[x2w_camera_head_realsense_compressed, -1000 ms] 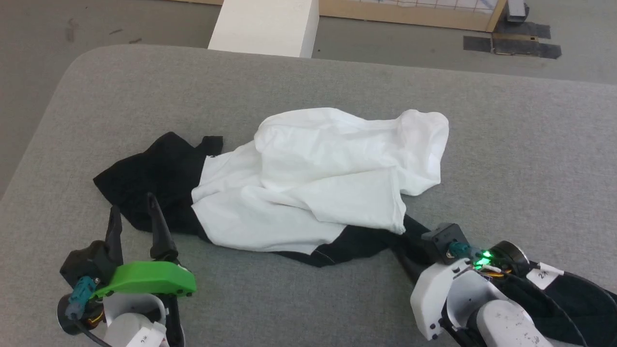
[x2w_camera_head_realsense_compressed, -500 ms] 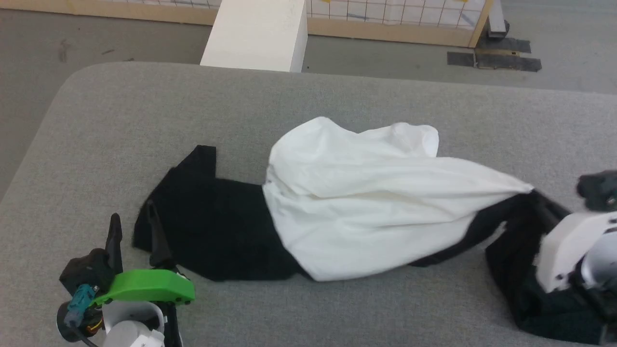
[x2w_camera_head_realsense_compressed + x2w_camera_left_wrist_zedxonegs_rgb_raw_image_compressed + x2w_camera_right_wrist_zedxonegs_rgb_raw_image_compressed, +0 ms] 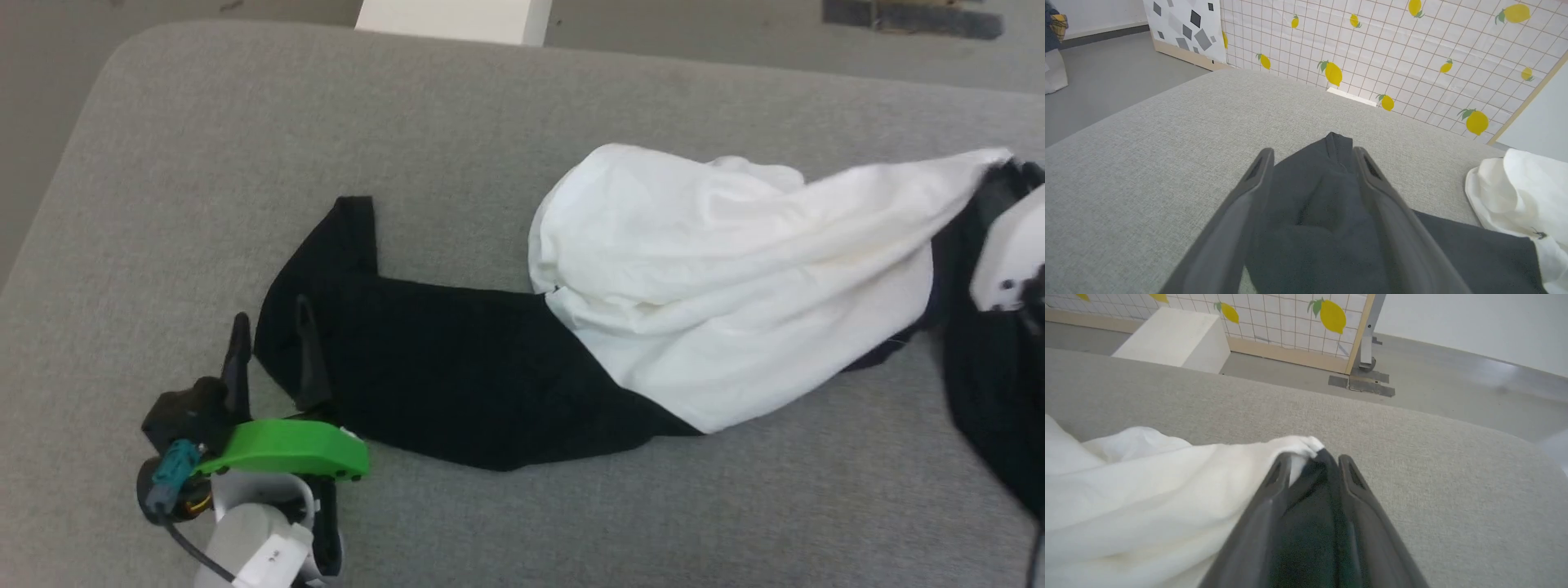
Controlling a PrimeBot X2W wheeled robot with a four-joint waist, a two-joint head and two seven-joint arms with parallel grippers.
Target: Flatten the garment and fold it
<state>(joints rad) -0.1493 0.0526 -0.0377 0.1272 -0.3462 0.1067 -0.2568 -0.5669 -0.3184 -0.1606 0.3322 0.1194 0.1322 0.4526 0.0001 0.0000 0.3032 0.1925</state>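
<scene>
— What's changing?
— The shirt [image 3: 718,269] is stretching further toward 3 o'clock, its long axis running from 8 to 2 across the cushion [image 3: 490,106].
— And the claws?
— The right gripper [image 3: 1314,457] is opening on the shirt at 2. The left gripper [image 3: 272,310] is hanging spread over the sleeve [image 3: 457,351] at 8.

A grey upholstered bench [image 3: 245,147]; beyond it, a white box [image 3: 1175,337] on the floor [image 3: 1282,373], before a lemon-patterned screen [image 3: 1392,49].

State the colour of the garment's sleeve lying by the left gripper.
Black sleeve, clearest in the head view.
</scene>
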